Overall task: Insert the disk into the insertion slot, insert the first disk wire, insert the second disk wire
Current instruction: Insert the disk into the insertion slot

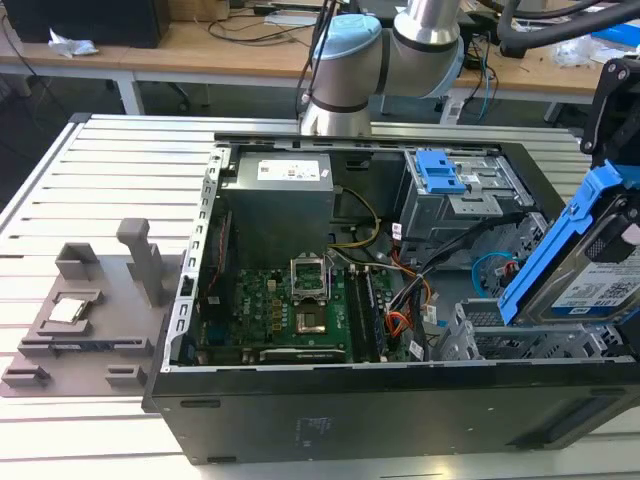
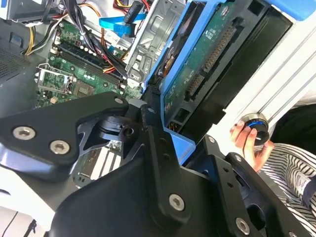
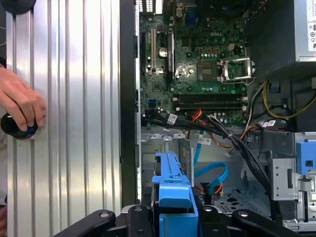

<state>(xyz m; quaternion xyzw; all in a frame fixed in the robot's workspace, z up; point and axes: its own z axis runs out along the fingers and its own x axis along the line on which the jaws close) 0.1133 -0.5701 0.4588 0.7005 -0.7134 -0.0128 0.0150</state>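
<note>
The disk (image 1: 590, 275), a silver drive with a white label in a bright blue carrier, hangs tilted above the right end of the open computer case. My gripper (image 1: 624, 215) is shut on it from the exterior view's right. In the first wrist view the blue carrier (image 3: 173, 190) sits between my black fingers (image 3: 134, 217). The second wrist view shows the disk's green circuit-board underside (image 2: 207, 54). The insertion slot (image 1: 505, 340), a silver perforated cage, lies just below the disk, with its rim (image 3: 165, 144) beyond the carrier. A loose blue flat cable (image 3: 213, 173) curls beside the cage.
A taller grey bay with a blue latch (image 1: 440, 172) stands behind the cage. The motherboard (image 1: 290, 310) and cable bundles (image 3: 232, 140) fill the case. A person's hand (image 3: 22, 103) rests on a black knob on the slatted table (image 1: 120, 180). A grey fixture (image 1: 90, 300) sits at the exterior view's left.
</note>
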